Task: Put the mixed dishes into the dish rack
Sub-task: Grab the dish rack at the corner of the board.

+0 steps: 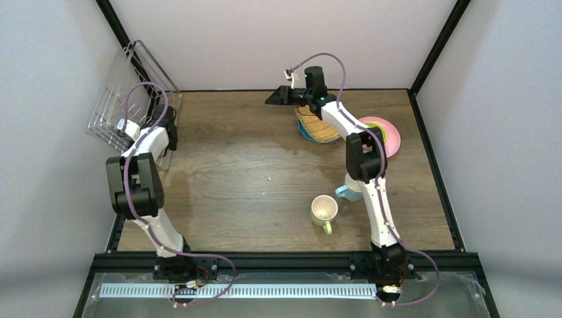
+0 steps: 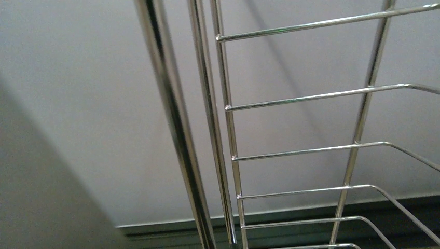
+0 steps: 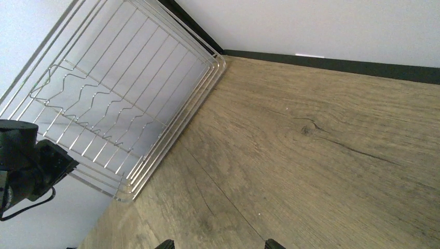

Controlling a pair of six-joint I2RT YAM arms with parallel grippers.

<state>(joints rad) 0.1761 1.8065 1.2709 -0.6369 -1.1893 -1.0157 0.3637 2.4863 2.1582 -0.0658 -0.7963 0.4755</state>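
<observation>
Dish rack (image 1: 134, 83) tipped up against grey wall (image 1: 40, 99) — wooden table (image 1: 265, 165).

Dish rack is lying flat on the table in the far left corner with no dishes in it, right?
Not quite. The dish rack is not lying flat: it is tipped up on one edge, leaning towards the left wall, as the top external view shows. The rest holds: it is in the far left corner of the table with no dishes in it.
</observation>
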